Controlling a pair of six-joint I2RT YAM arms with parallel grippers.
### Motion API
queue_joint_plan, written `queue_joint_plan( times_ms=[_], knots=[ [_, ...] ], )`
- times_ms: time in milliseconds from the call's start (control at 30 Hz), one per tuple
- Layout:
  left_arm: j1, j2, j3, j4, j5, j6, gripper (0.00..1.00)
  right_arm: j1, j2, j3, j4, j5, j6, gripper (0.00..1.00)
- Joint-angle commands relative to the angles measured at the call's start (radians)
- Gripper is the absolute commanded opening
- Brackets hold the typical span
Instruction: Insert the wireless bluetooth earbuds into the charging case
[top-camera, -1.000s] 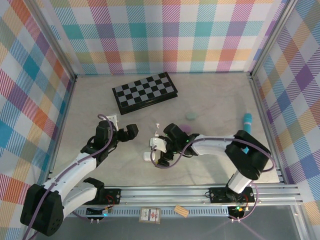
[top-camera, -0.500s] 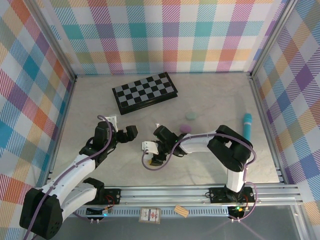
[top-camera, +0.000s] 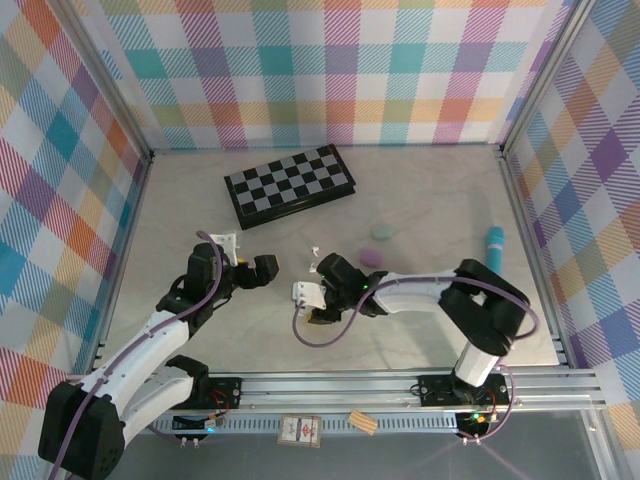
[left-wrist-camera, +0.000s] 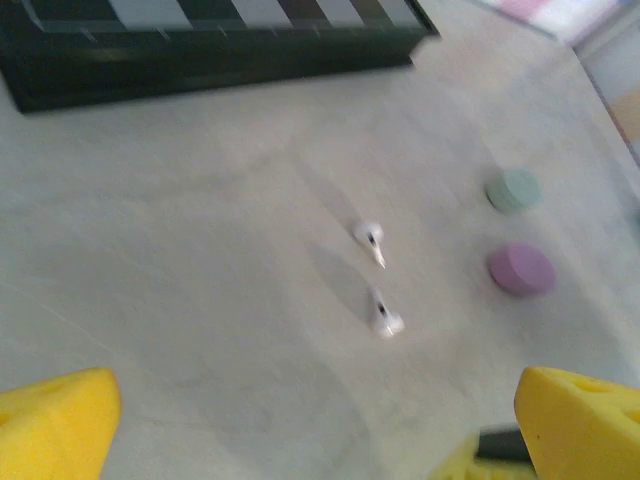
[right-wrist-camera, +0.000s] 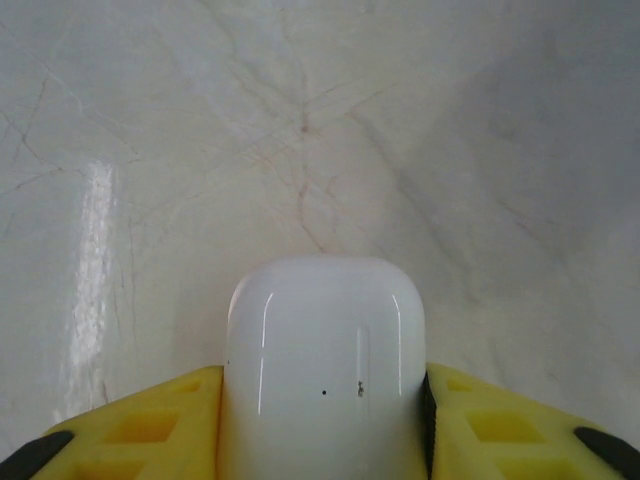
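Two white glossy stemmed earbuds (left-wrist-camera: 372, 240) lie loose on grey marbled surface (left-wrist-camera: 200, 250), near lilac pebble case (left-wrist-camera: 521, 268) & mint pebble case (left-wrist-camera: 514, 188). White glossy rounded charging case (right-wrist-camera: 325, 340): clamped in right tool (right-wrist-camera: 322, 400). Left tool (left-wrist-camera: 320, 420) spread wide, empty. Step: securing case. Next prob.: lid open, pinch bud.

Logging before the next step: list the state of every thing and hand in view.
White case, gripped, lid shut.
Right hand, closed on the white case.
Left hand, open, holding nothing.
White earbuds, lying loose, in no case.
Green case, looks shut.
Purple case, looks shut.
Chessboard, folded shut.
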Motion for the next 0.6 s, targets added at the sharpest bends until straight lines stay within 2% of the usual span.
queue_joint_plan(
  times_ms=[0, 167, 333, 467, 567],
  knots=[
    [0.002, 0.019, 0.088, -0.09, 0.231, -0.001, 1.0, -0.018, -0.136, -0.037, 0.023, 0.048, 0.005, 0.45],
    [-0.06, 0.062, 0.192, -0.208, 0.428, -0.039, 0.92, -0.075, -0.314, -0.079, 0.012, -0.018, 0.031, 0.45],
    [-0.152, 0.101, 0.233, -0.201, 0.497, -0.084, 0.78, -0.079, -0.406, -0.064, -0.05, -0.059, 0.01, 0.45],
    [-0.226, 0.144, 0.26, -0.198, 0.503, -0.085, 0.63, -0.078, -0.467, -0.063, -0.055, -0.076, 0.02, 0.45],
    [-0.255, 0.154, 0.261, -0.159, 0.501, -0.104, 0.56, -0.079, -0.486, -0.066, -0.058, -0.074, 0.017, 0.45]
  ],
)
